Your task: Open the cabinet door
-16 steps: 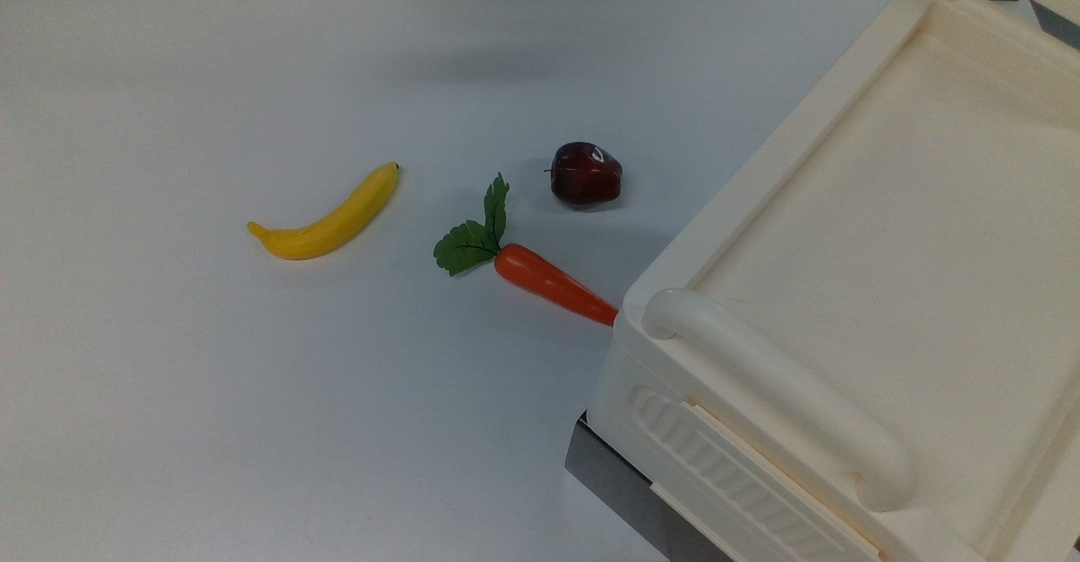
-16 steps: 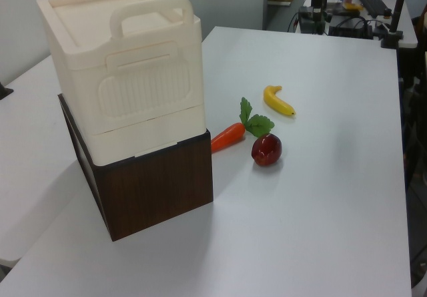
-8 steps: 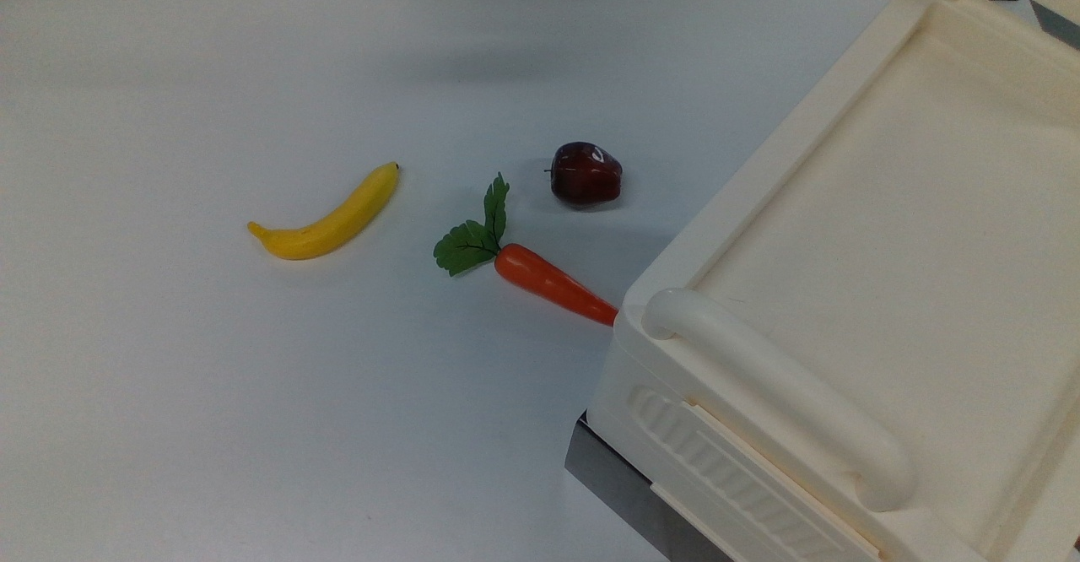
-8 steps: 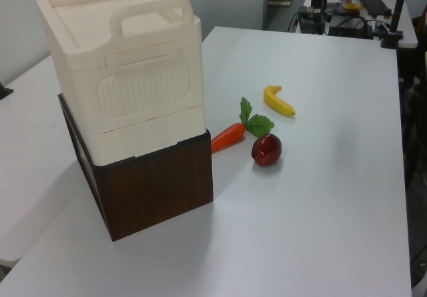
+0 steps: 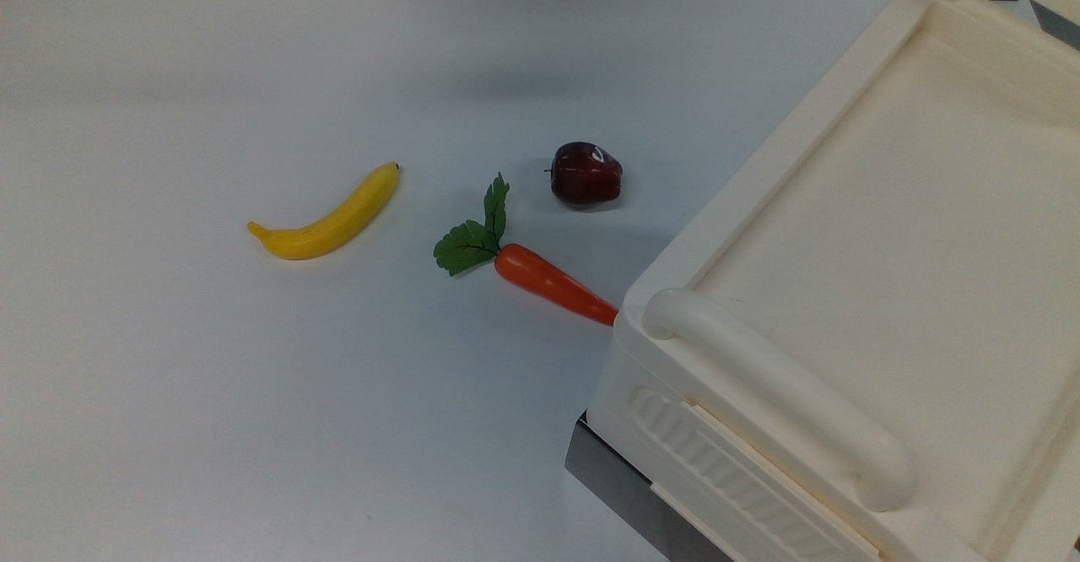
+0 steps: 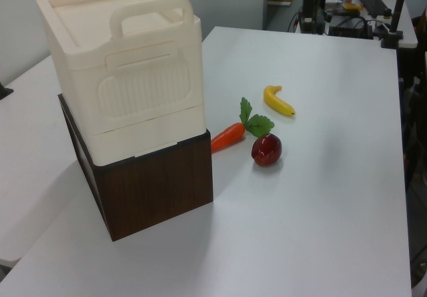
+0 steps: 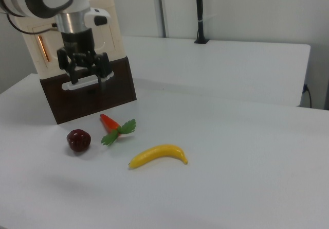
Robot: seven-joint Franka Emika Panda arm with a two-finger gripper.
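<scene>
The cream cabinet (image 6: 127, 57) stands on a dark wood box (image 6: 157, 190) at the left view's left. Its ribbed drawer front (image 6: 143, 90) faces that camera, under a thick handle bar (image 6: 150, 7). In the top view the cabinet's flat top (image 5: 886, 250) is at the right. In the right view the cabinet door (image 7: 50, 43) is the cream side panel with a copper strip (image 7: 40, 46), partly hidden behind my arm. My gripper (image 7: 86, 85) hangs in front of the cabinet and box, pointing down, far from that side.
On the white table (image 5: 253, 418) lie a banana (image 5: 329, 216), a carrot with green leaves (image 5: 548, 282) whose tip lies just short of the cabinet's base, and a dark red apple (image 5: 585, 174). Desks with equipment (image 6: 347, 17) stand beyond the table's far end.
The cabinet and the fruit have not moved. A dark upright shape beyond the table's far end in the left view has shifted slightly.
</scene>
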